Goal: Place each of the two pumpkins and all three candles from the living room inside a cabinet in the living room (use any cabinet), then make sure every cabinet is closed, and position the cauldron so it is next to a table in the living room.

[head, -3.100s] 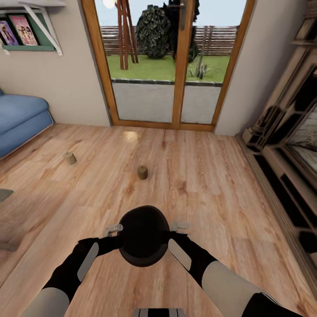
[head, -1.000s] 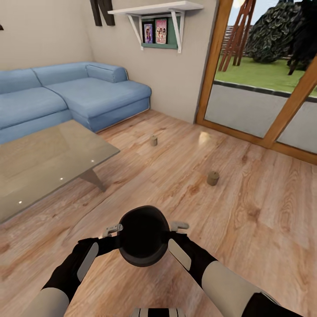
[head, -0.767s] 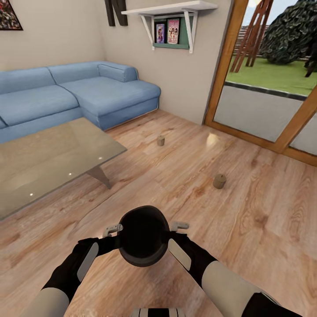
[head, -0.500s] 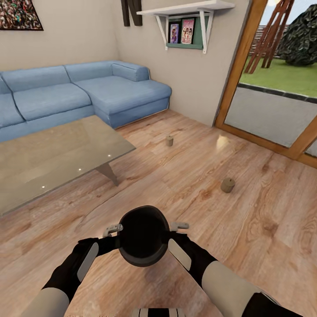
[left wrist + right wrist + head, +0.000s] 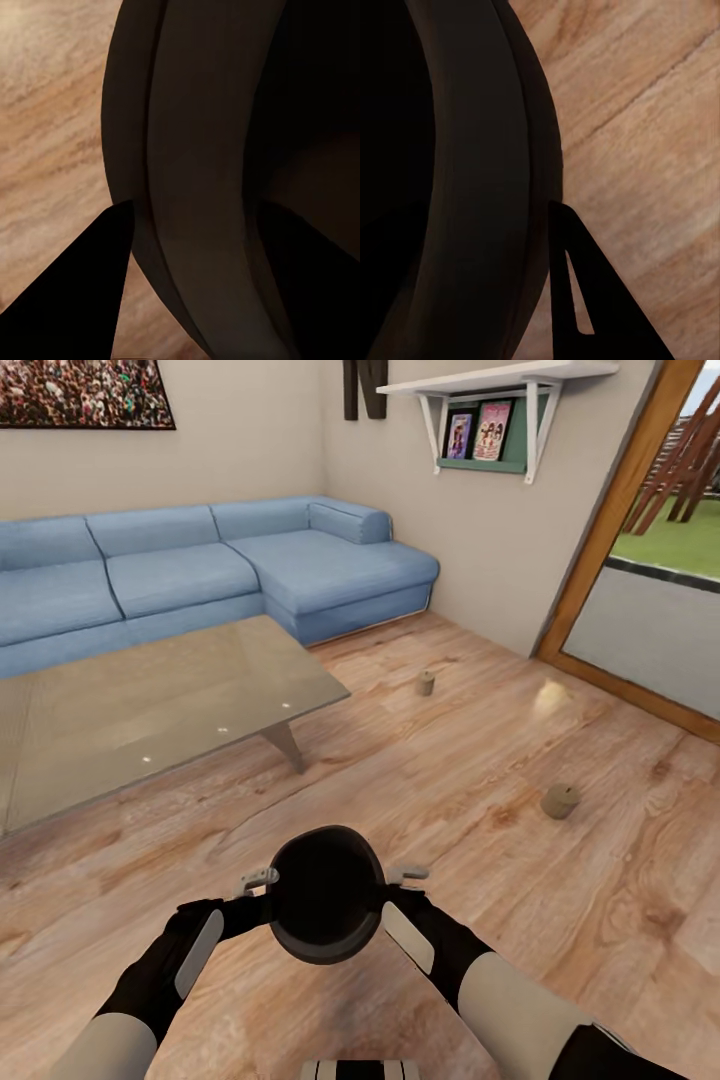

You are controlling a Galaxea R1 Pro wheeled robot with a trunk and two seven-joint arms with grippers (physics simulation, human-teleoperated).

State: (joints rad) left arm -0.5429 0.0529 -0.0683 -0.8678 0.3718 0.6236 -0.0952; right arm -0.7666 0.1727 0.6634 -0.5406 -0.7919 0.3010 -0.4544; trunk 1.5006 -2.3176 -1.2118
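- The left arm reaches forward from the lower left of the head view, bent at the elbow, and its left end effector (image 5: 258, 880) presses against the left side of the cauldron (image 5: 326, 894); whether its fingers are clamped on the rim or only pressed to the wall I cannot tell.
- In the left wrist view the cauldron's dark curved wall (image 5: 202, 180) is right up close, with wood floor beside it.
- The cauldron hangs between the two arms, above the floor (image 5: 450, 780), its mouth facing up.
- The right arm mirrors the left, and the right end effector (image 5: 406, 875) sits against the cauldron's right side; its grip cannot be told either.
- The right wrist view shows the pot's rim (image 5: 472, 187) just beside one dark finger (image 5: 577, 300).
- A glass-topped table (image 5: 150, 710) stands ahead to the left, in front of a blue corner sofa (image 5: 200, 570).
- One candle (image 5: 426, 683) stands on the floor right of the table; another candle (image 5: 560, 801) lies nearer, to the right, well apart from the first.
- A wall shelf (image 5: 500, 380) holds pictures; a wood-framed glass door (image 5: 620, 530) is at the far right.
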